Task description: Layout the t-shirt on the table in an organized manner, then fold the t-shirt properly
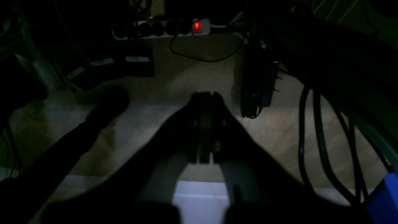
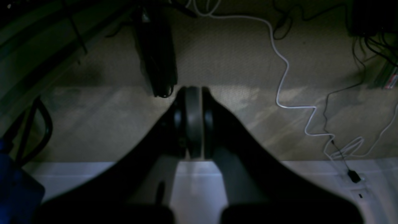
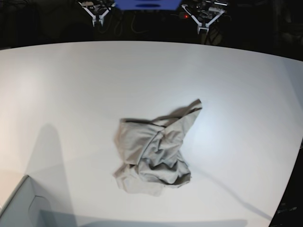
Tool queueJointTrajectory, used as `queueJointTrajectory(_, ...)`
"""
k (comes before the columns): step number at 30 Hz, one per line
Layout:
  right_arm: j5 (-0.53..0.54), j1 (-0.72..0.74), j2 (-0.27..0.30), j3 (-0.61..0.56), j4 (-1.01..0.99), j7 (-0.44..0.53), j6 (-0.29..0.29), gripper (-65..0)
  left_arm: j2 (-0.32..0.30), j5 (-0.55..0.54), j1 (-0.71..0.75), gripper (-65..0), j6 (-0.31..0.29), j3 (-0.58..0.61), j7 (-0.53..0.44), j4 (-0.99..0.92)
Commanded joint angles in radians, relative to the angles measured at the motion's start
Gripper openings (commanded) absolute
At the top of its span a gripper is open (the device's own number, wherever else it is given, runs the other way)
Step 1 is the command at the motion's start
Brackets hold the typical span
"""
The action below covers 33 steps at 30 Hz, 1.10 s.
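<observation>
One t-shirt (image 3: 154,153), crumpled in a heap near the middle of one white tabletop (image 3: 71,80), a pointed fold sticking up toward the far right. Collar and sleeves lost in the folds, not to be told apart. One pale box corner (image 3: 19,205) cut off at the near left edge of the base view.

Two claws, both at the far edge, well apart from the t-shirt and touching nothing. Left claw (image 1: 205,95) closed, jaws pressed together, empty, hanging over carpet (image 1: 174,90). Right claw (image 2: 194,88) likewise closed and empty, over the same kind of floor. In the base view only two small pale tips seen at the top, left claw (image 3: 202,26) on the right and right claw (image 3: 98,20) on the left, too small to read there.

Wrist views very dark. One power strip (image 1: 161,28) with a red light, several dark cables (image 1: 320,137), one white cable (image 2: 286,81). Dark shapes at the edges hard to make out. No t-shirt in either wrist view.
</observation>
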Motion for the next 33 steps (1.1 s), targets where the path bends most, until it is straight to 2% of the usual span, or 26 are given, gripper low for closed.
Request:
queueJointTrajectory(1,0.004,-0.009,-0.001,-0.001,0.019,0.001,0.016,-65.0,-0.003,-0.003,0.005,-65.0,0.006,-0.001,-0.003,0.004)
queueJointTrajectory(6,0.004,-0.124,0.001,-0.003,0.200,0.001,0.016,-65.0,-0.011,-0.004,0.054,-65.0,0.006,-0.001,-0.005,0.051)
queueJointTrajectory(11,0.004,-0.285,0.028,-0.001,0.427,-0.008,0.016,-65.0,-0.044,-0.004,0.267,-65.0,0.006,-0.002,0.003,0.380)
queueJointTrajectory(14,0.004,-0.394,0.064,-0.001,0.574,-0.003,0.016,-65.0,-0.054,-0.004,0.404,-65.0,0.006,-0.002,0.004,0.592)
queueJointTrajectory(17,0.004,-0.509,0.084,0.003,0.754,-0.003,0.016,-65.0,-0.087,-0.013,0.524,-65.0,0.009,-0.004,0.006,0.793)
queueJointTrajectory(23,0.004,-0.719,0.114,0.009,1.151,-0.008,0.016,-65.0,-0.138,-0.191,0.721,-65.0,0.008,-0.091,0.006,1.179)
queueJointTrajectory(27,0.004,-0.839,0.140,0.046,1.415,-0.002,0.016,-65.0,-0.173,-0.253,0.840,-65.0,0.008,-0.127,0.006,1.411)
queueJointTrajectory(33,0.004,-0.880,0.140,0.105,1.702,-0.008,0.016,-65.0,-0.176,-0.300,0.938,-65.0,0.006,-0.210,0.006,1.701)
